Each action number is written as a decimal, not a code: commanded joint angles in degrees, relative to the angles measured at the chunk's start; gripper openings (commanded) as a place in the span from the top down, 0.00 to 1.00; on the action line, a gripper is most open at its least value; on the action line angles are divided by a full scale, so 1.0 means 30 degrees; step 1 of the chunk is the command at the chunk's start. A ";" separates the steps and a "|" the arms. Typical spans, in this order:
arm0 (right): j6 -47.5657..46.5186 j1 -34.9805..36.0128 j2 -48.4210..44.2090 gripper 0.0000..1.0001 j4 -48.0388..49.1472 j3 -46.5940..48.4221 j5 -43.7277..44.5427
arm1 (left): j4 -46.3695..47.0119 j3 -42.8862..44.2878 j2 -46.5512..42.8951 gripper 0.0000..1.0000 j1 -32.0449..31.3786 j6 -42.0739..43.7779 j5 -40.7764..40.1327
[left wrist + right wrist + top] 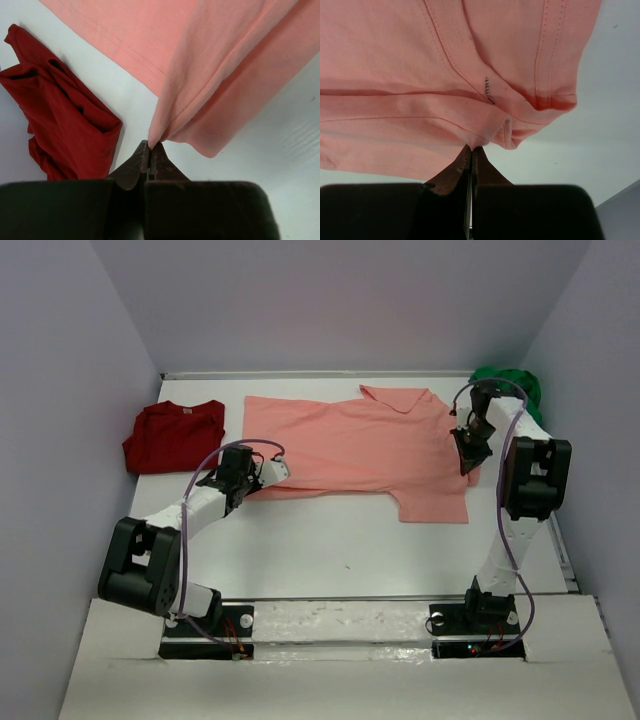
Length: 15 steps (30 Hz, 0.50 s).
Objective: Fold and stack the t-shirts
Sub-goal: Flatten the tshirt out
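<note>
Left gripper (pixel 150 151) pinched shut on hem corner of pink shirt (pixel 345 440); right gripper (pixel 472 151) clamped on sleeve-side edge of same shirt. Shirt spread mid-table (pixel 340 550). Red shirt (pixel 175 435) laid far left, green shirt (pixel 508 385) bunched far right. Pink fold judged in hand. Next: held edges to be carried evenly across cloth, then released.

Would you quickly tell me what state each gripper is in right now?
Left gripper: shut on the salmon-pink t-shirt, at an edge.
Right gripper: shut on the salmon-pink t-shirt, at a bunched fold.
</note>
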 commanded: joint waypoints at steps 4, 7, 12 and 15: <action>-0.0070 -0.0102 0.0526 1.00 0.0018 0.0737 0.0204 | 0.0845 0.1054 0.0641 1.00 -0.0019 -0.0207 -0.0256; -0.0041 -0.0102 0.0760 1.00 -0.0011 0.0941 0.0234 | 0.1108 0.1113 0.0817 1.00 -0.0048 -0.0207 -0.0402; -0.0041 -0.0102 0.1170 1.00 -0.0129 0.1322 0.0234 | 0.1460 0.1318 0.1344 1.00 -0.0048 -0.0294 -0.0637; -0.0041 -0.0102 0.1230 1.00 -0.0129 0.1498 0.0234 | 0.1635 0.1377 0.1637 1.00 -0.0077 -0.0324 -0.0753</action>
